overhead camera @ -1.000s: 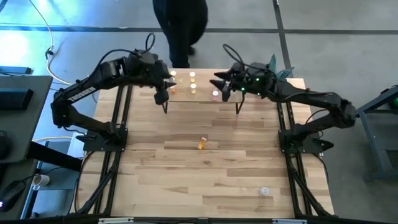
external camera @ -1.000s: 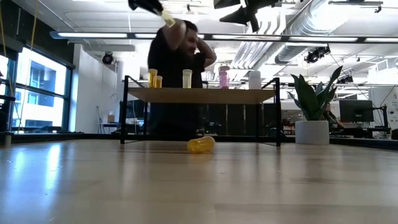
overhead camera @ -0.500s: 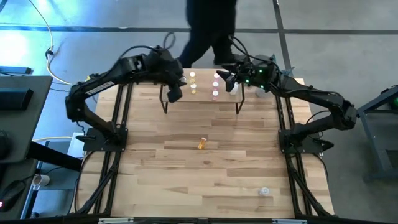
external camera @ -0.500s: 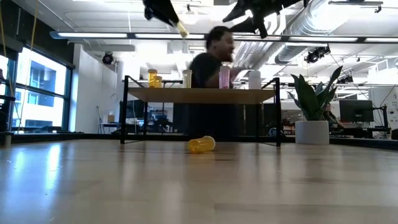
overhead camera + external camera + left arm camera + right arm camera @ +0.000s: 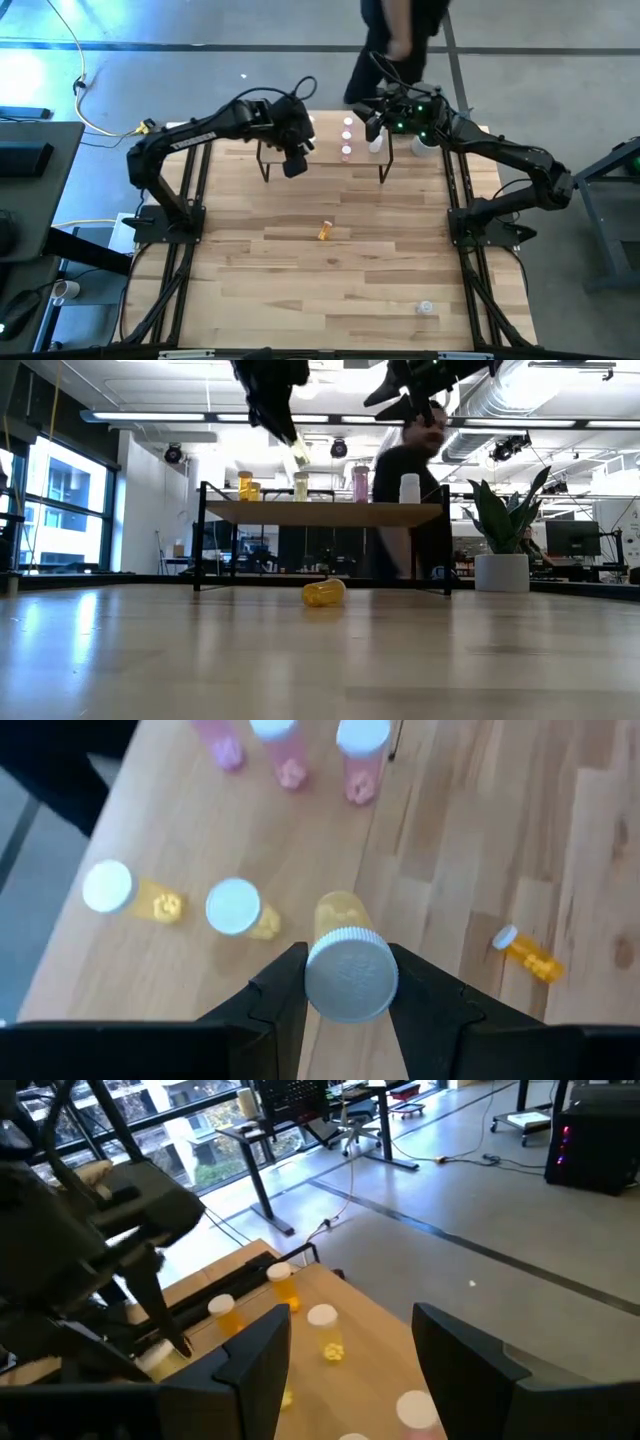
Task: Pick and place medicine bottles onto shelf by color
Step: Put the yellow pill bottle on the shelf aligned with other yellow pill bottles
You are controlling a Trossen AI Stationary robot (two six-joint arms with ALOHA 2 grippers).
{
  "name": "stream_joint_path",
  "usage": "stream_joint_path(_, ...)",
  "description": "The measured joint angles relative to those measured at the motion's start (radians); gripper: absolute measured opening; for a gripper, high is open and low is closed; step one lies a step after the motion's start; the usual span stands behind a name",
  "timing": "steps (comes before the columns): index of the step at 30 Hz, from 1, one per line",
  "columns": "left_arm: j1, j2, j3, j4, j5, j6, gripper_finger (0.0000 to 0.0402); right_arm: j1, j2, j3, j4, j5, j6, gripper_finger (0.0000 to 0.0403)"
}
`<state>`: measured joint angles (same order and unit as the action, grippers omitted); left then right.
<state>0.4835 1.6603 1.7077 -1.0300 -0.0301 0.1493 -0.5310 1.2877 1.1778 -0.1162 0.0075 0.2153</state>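
Note:
The shelf (image 5: 322,150) stands at the table's far edge on black legs. Upright on its board (image 5: 325,513) are orange (image 5: 245,485), yellow (image 5: 301,486), pink (image 5: 360,482) and white (image 5: 409,488) medicine bottles. My left gripper (image 5: 296,160) hangs above the shelf's left half, shut on a yellow bottle (image 5: 297,455) with a white cap. Two yellow bottles (image 5: 232,907) and the pink ones (image 5: 290,750) stand just beyond it. An orange bottle (image 5: 325,231) lies on its side mid-table. My right gripper (image 5: 350,1370) stands open and holds nothing, high over the shelf's right end. My left gripper pinches the yellow bottle at its white cap (image 5: 350,982), one finger (image 5: 285,990) on each side. The fingers slant down toward the shelf, and the bottle lies along them, bottom end pointing onward. It is tilted and lifted clear above the board.
A person (image 5: 410,480) stands just behind the shelf. A white plant pot (image 5: 500,571) sits at the table's far right. A clear bottle (image 5: 426,308) lies near the front right corner. Bare tabletop (image 5: 320,290) spreads in front of the shelf.
My left gripper has come down and toward the table's right over the shelf, tipping further downward, with the yellow bottle still in it. My right gripper has swung toward the far edge. The person behind the table has walked to the right.

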Motion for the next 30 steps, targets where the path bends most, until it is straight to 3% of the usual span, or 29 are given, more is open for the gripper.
stream_joint_path(17, 0.003, 0.094, 0.000, -0.006, -0.065, -0.017, 0.0115, -0.021, 0.000, 0.000, 0.000, 0.000, -0.018, 0.0200)
stream_joint_path(30, 0.021, 0.099, 0.000, -0.005, -0.109, -0.015, 0.0115, -0.021, 0.000, 0.000, 0.000, 0.000, -0.019, 0.0200)
